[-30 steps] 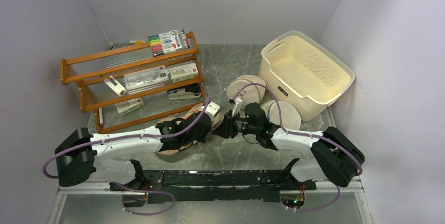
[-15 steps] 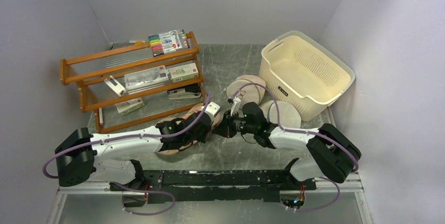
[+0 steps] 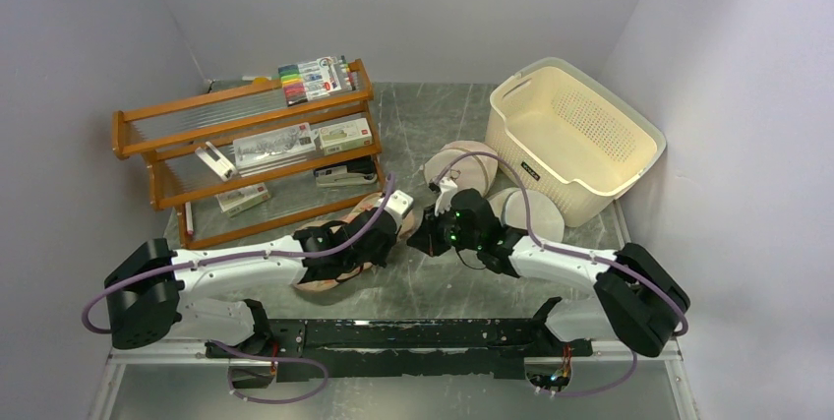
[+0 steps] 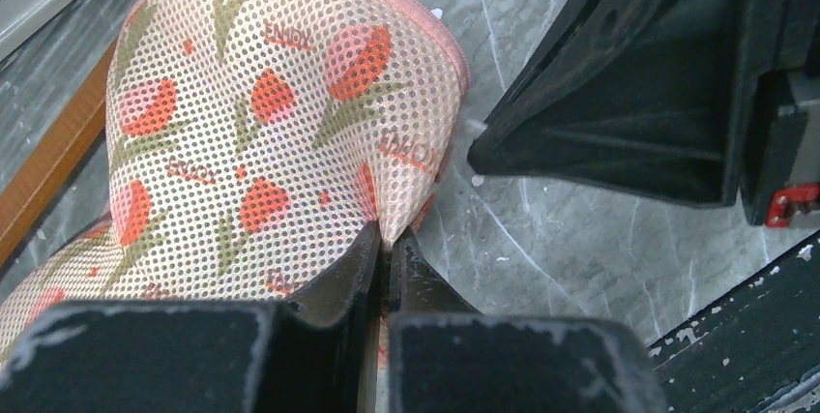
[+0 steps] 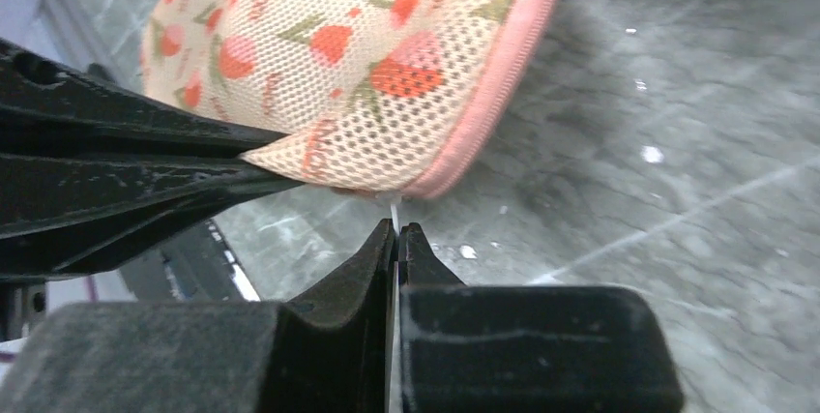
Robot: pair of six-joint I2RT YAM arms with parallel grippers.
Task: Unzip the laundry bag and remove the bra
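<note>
**Peach-and-red mesh: the laundry bag [image 4: 261, 123] pinched at one lobe**

The laundry bag lies on the grey marbled surface [image 3: 423, 115] toward its near side, just in front of the lower right corner of the wooden rack [image 3: 246, 145]; in the top view the left arm covers most of it, with peach fabric showing on either side of the wrist; the cloth is a cream-peach mesh printed with red-orange flowers and green stems, its rim bound in pink zip edging [image 5: 503, 74].

The left hand [image 4: 387, 263] is clenched on the bag; a fold of mesh is nipped between its fingertips close to the rounded end of one lobe, and that lobe bulges up and away from the pinch.

The right hand [image 5: 396, 234] comes in from the opposite side, its tip just beside the same lobe's edge and near the left hand's fingers; its own fingers are pressed together with no gap between them; a thin white strand [image 5: 393, 208] drops from under the pink edging into the seam between the fingertips; whether it is truly caught there I cannot tell.

Beyond the right arm two round pale dome bags [image 3: 467, 169] sit on the surface, one nearer than the other, both just beside a cream perforated basket [image 3: 575, 135] at the far right; the rack's shelves carry boxes and packets, with a pack of coloured markers [image 3: 315, 78] on top.
</note>
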